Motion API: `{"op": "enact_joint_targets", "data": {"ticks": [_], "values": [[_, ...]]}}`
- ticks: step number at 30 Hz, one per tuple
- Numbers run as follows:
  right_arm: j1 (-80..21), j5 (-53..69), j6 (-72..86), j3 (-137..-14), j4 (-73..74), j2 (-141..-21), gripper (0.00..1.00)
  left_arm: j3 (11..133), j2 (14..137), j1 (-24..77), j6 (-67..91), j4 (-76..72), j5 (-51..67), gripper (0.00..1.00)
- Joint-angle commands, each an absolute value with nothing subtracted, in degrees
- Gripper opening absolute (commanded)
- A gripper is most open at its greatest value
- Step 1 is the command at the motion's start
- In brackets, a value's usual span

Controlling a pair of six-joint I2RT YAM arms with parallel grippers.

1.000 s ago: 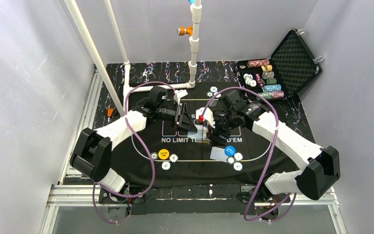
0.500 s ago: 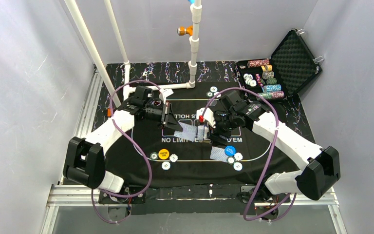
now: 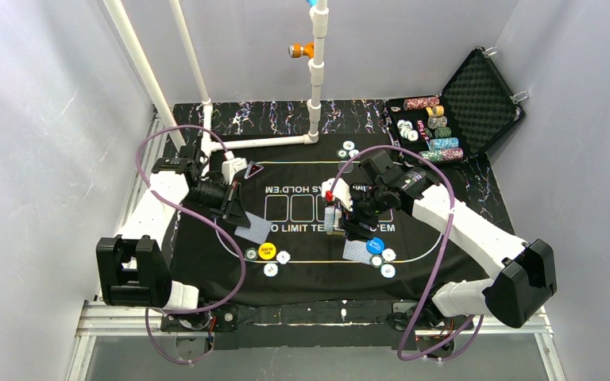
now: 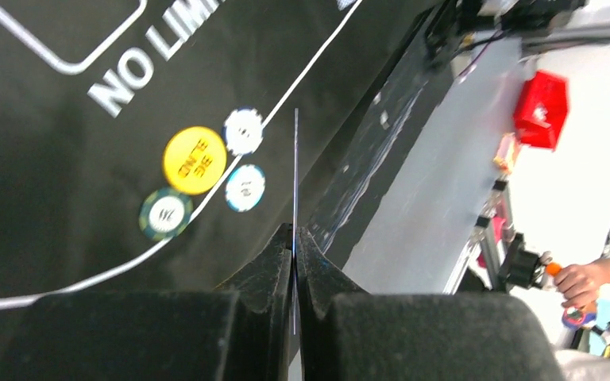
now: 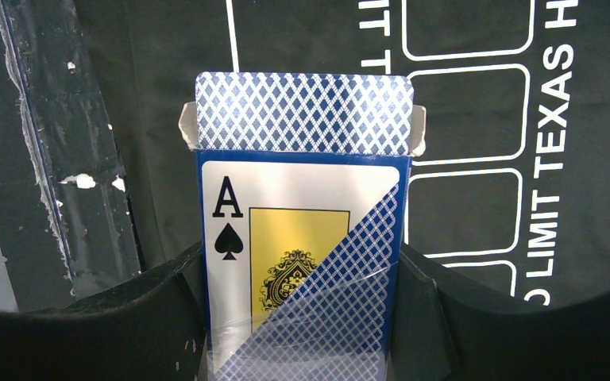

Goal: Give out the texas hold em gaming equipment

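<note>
- Top view: my left claw (image 3: 241,216) is over the left part of the mat (image 3: 302,279), clenched on 1 playing card (image 3: 254,231). Its blue-patterned back shows here as a flat sheet, near the yellow button (image 3: 266,252). A green chip (image 3: 251,254) and 2 white chips (image 3: 283,257) lie around that button.
- Same view: my right claw (image 3: 343,220) grips the card box (image 3: 332,218) near the mat's middle. Nearer my bases, a second card (image 3: 355,251) lies face down beside the blue button (image 3: 375,245) and 3 further chips (image 3: 388,271). The open case (image 3: 476,99), with chip stacks in it, sits at the far right corner.
- Left wrist view: the held card is only a thin edge-on line here, pinched where my 2 fingers (image 4: 266,270) meet, and its pattern cannot be told. The yellow button and its 3 chips lie on the mat to the left of that line.
- Right wrist view: this shows what the top view cannot. The box face prints an ace of spades, and its blue-patterned top flap stands open. My fingers (image 5: 159,313) press on both sides of the box, with the mat's white lettering beyond.
</note>
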State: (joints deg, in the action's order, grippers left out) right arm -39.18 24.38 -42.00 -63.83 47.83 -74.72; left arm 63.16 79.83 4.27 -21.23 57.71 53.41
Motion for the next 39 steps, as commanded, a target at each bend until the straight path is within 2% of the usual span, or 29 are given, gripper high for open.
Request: {"op": "enact_joint_targets", "data": {"ticks": [1,12,20,31,39], "values": [[-39.5,25.8,-41.7,-64.7,46.5,-73.1,0.01,63.4,81.3,-1.5,-37.3,68.9,47.6,0.00],[-39.5,25.7,-41.7,-65.1,46.9,-73.6,0.01,58.3,82.0,-3.8,-35.8,58.4,36.3,0.00],[-39.5,25.8,-41.7,-65.0,47.0,-73.8,0.01,56.5,86.2,-3.5,-35.0,54.8,33.2,0.00],[-39.5,25.6,-41.8,-65.1,47.4,-73.8,0.01,56.5,92.5,-0.8,-31.9,52.0,32.4,0.00],[-39.5,25.5,-41.8,-65.0,47.5,-73.6,0.01,54.9,93.5,5.9,-28.9,48.2,29.5,0.00]]}}
